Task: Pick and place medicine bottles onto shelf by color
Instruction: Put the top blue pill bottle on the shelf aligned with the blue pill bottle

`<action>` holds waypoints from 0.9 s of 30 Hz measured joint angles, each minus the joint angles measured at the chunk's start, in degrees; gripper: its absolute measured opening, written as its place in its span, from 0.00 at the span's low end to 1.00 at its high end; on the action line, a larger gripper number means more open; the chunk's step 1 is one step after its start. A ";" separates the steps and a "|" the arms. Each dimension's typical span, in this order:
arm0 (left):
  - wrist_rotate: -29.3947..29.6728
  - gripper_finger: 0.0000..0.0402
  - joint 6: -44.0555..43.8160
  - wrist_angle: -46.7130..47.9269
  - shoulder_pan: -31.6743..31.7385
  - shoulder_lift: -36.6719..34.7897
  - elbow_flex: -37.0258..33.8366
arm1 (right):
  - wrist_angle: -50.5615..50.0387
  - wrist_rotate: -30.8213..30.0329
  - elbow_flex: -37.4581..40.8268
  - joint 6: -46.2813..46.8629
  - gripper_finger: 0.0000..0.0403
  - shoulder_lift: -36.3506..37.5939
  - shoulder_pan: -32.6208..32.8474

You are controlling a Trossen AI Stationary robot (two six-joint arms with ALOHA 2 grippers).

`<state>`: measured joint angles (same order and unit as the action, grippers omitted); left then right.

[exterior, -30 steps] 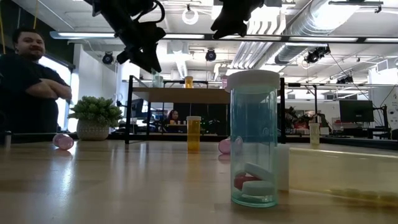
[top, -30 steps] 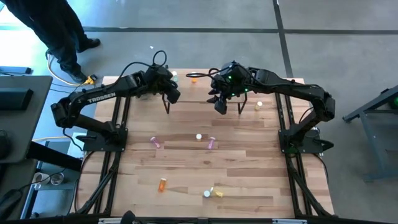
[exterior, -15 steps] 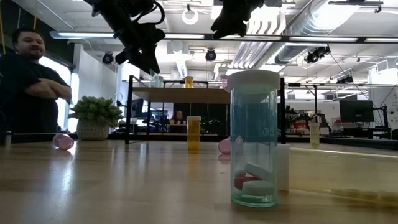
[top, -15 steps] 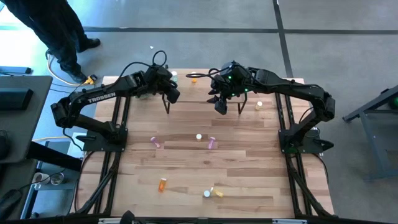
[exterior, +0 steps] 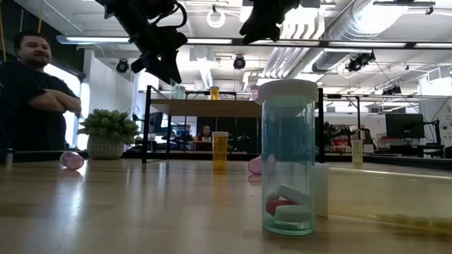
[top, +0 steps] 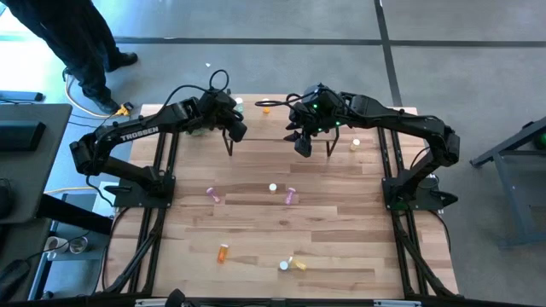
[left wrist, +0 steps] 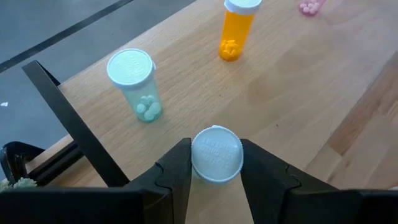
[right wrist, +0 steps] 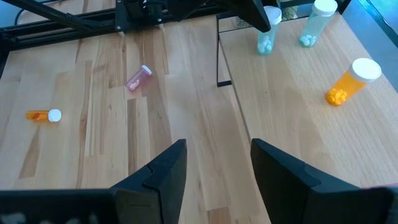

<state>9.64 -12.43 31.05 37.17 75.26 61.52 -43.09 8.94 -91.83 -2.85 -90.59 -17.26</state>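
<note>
My left hand (left wrist: 214, 163), low in the frame, is clenched on a green bottle (left wrist: 216, 154) just under its white cap — light, hard, slick plastic, I judge — best pinched across the body.

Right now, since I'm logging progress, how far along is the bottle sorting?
Done: a green bottle and an orange bottle stand on the shelf. In hand: the left gripper grips a white-capped bottle over it; the right gripper waits open. Left: a pink bottle and others on the table.
</note>
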 joint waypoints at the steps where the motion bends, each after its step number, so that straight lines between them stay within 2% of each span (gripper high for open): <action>1: 0.01 0.28 0.00 -0.02 0.00 0.00 0.00 | 0.02 0.01 0.00 0.00 0.42 0.00 0.00; 6: 1.47 0.28 0.04 -0.02 0.00 0.00 0.00 | 0.02 0.01 0.02 0.00 0.42 0.00 0.00; 27: 1.34 0.29 1.07 -0.94 0.00 -0.02 -0.02 | 0.00 0.01 0.02 -0.06 0.42 -0.02 0.00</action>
<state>10.98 -11.35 30.11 37.17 75.24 61.49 -43.09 8.95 -91.81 -2.91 -90.61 -17.26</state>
